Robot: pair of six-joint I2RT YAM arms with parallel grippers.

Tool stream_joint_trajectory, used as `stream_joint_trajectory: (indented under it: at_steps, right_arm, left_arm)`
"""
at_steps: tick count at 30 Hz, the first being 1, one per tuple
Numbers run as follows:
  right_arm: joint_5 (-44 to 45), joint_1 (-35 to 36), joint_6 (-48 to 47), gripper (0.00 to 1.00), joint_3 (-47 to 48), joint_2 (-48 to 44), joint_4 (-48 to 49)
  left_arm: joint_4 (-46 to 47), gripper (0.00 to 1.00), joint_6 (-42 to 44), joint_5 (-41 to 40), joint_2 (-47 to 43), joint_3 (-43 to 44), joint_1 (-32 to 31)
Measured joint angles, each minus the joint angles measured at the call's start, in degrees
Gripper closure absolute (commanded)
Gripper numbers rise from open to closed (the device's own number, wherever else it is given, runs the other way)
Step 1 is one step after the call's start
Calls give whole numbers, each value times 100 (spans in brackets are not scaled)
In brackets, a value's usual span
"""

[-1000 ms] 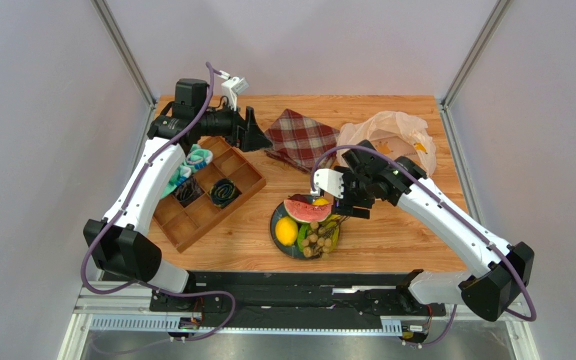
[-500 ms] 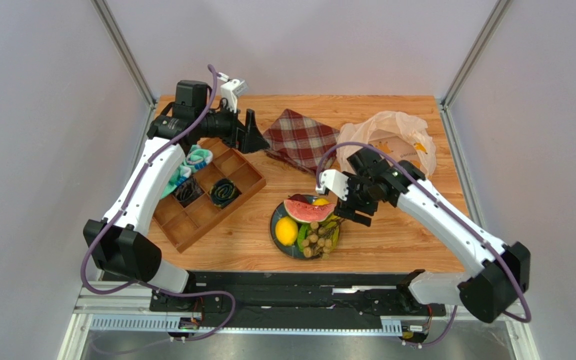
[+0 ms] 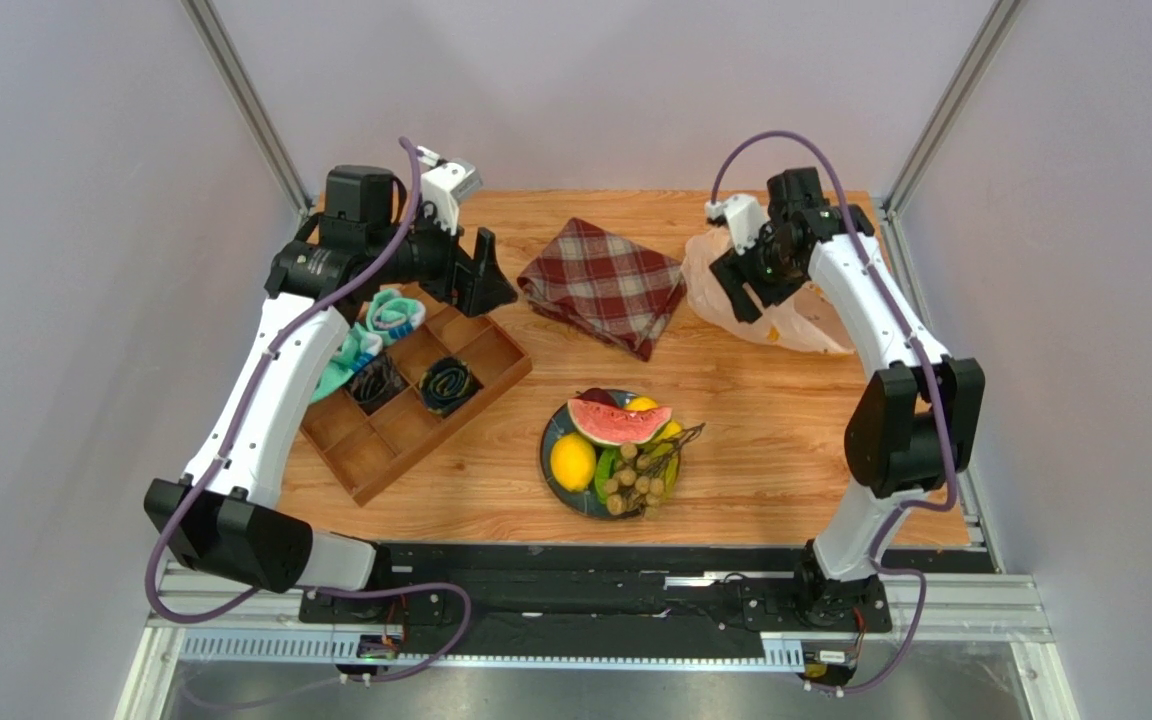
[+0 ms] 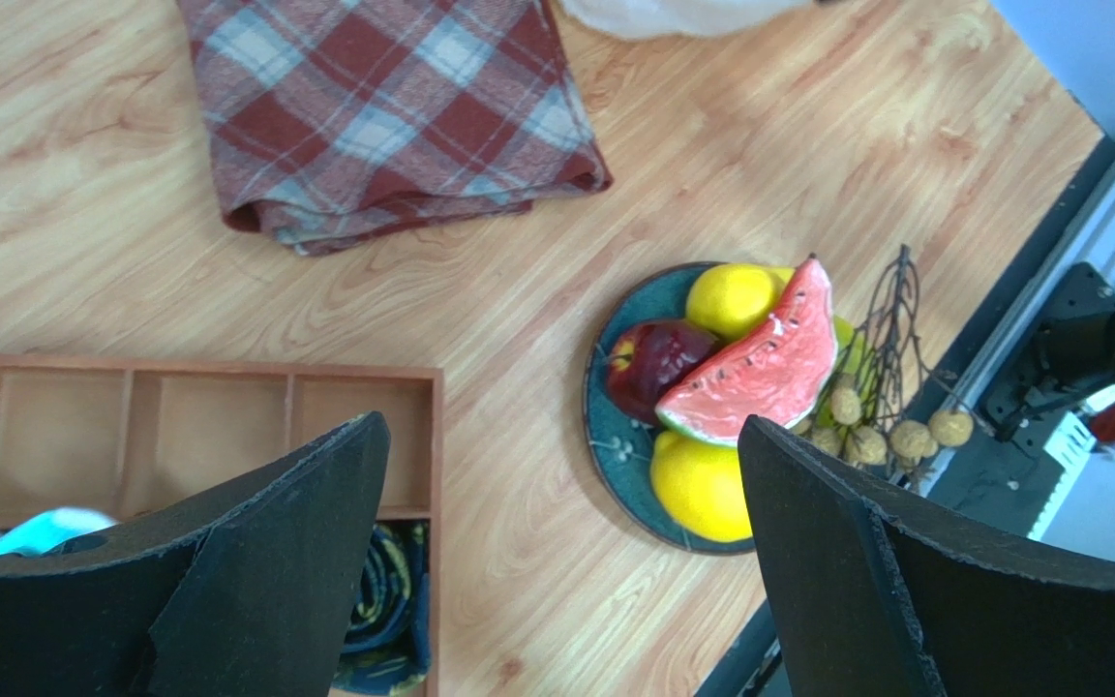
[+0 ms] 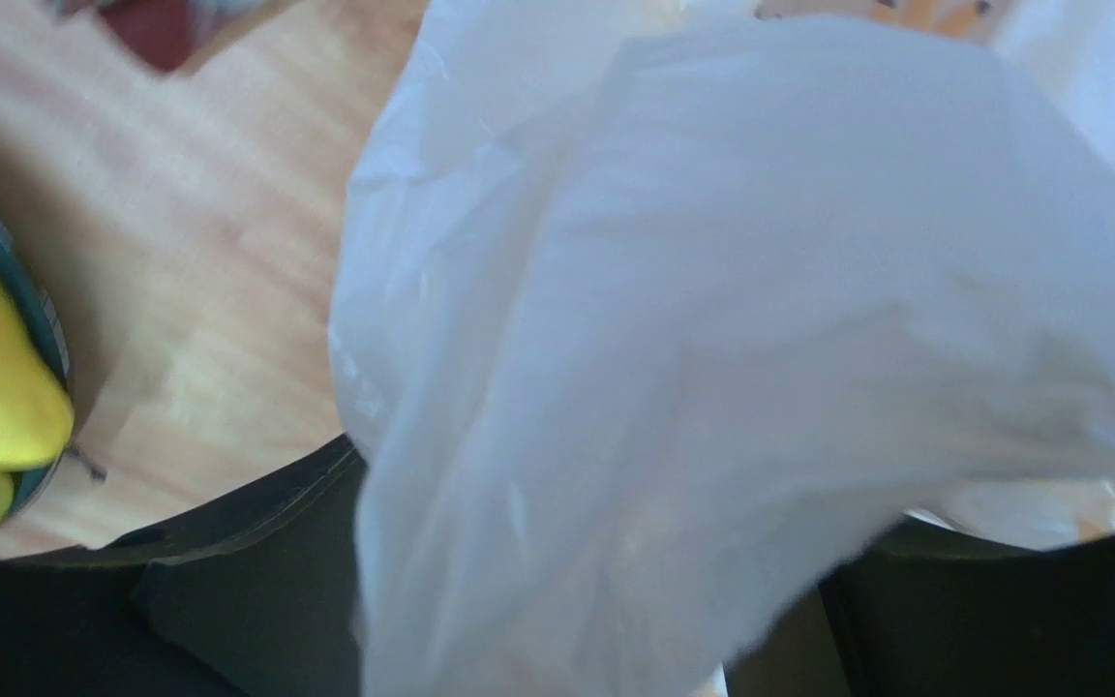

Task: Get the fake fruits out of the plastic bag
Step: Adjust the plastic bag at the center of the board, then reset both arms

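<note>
Plastic film at the right jaws: the bag (image 5: pixel 753 291) fills the whole gap between the two dark fingers (image 5: pixel 229 596), which stand well apart. I cannot tell whether they pinch the film or only straddle it.
Feel of the bag: thin, crinkly, very light and slippery. It will likely sag and slide rather than keep a shape.
Where to take hold: in my judgement a bunched fold or a loop handle gives better purchase than a flat face.
Contents: an orange-yellow patch (image 5: pixel 883 15) is printed on the film. It is probably part of the bag's design, not a fruit.
Place of the bag: far right corner of the table (image 3: pixel 778 450), with the right jaws at its left side and the plaid cloth (image 3: pixel 602 282) near.
Fruits already out: watermelon slice (image 3: pixel 615 420), lemon (image 3: pixel 573 462), dark red fruit (image 4: pixel 658 363) and longan bunch (image 3: pixel 635 480) lie on a teal plate (image 4: pixel 600 421), well apart from the bag.
Left jaws: spread wide, holding nothing, above the far end of the wooden tray (image 3: pixel 402 405).
</note>
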Motion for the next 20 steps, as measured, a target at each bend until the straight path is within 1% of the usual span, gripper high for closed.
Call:
stream_joint_trajectory:
  at_steps: [3, 5, 7, 9, 12, 16, 20]
  right_arm:
    - [258, -109, 402, 26, 293, 76, 258]
    - [367, -31, 581, 24, 262, -175, 407]
    - [352, 120, 702, 24, 37, -619, 549]
    - [236, 262, 844, 24, -516, -1294, 748]
    - [63, 391, 1084, 24, -1322, -2081, 730]
    - [-90, 363, 1307, 24, -2247, -2461, 651]
    - [-304, 345, 1373, 24, -2813, -2494, 509]
  left_arm:
    - [17, 1, 37, -208, -90, -42, 79]
    - [17, 1, 42, -387, -184, -129, 160]
    - [48, 1, 46, -614, -313, -299, 295]
    - [81, 1, 63, -874, -437, -505, 411]
    - [138, 1, 85, -1281, -584, -828, 503]
    - [140, 1, 155, -1679, -605, -1060, 525]
    - [210, 1, 155, -1884, -605, -1207, 525]
